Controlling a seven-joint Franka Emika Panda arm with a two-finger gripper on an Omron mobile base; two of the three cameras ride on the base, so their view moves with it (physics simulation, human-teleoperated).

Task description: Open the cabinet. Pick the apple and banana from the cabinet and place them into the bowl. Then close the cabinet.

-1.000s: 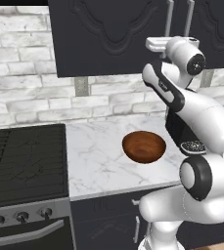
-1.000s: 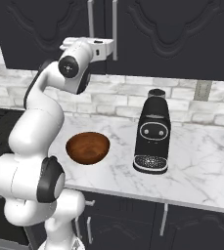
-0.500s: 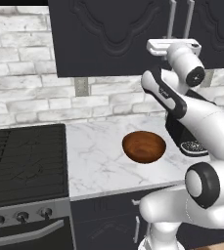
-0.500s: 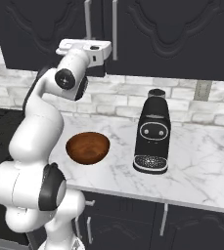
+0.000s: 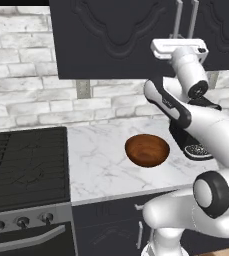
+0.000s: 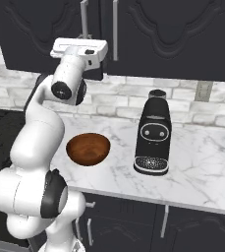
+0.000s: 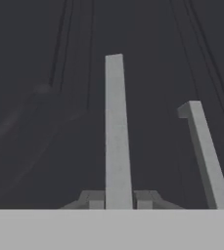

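Observation:
The black cabinet [image 5: 111, 40] [image 6: 182, 34] hangs over the counter with the left door only slightly ajar and the right door closed, so the apple and banana are hidden. My gripper [image 5: 178, 46] [image 6: 80, 47] is raised against the left door's silver handle [image 5: 178, 17] [image 6: 84, 17]. In the hand view, the gripper [image 7: 118, 197] is shut on that handle [image 7: 117, 122], one fingertip on each side of the bar. The right door's handle [image 7: 204, 156] runs beside it. The reddish-brown bowl [image 5: 147, 150] [image 6: 88, 148] sits empty on the marble counter below.
A black coffee machine [image 6: 153, 133] [image 5: 193, 145] stands on the counter just right of the bowl. A stove [image 5: 26, 165] sits to the left of the counter. Dark base cabinets [image 6: 182, 226] run underneath.
The hand has pulled the left handle a little away from the cabinet front. The left door has opened slightly; the right door and the bowl have not moved.

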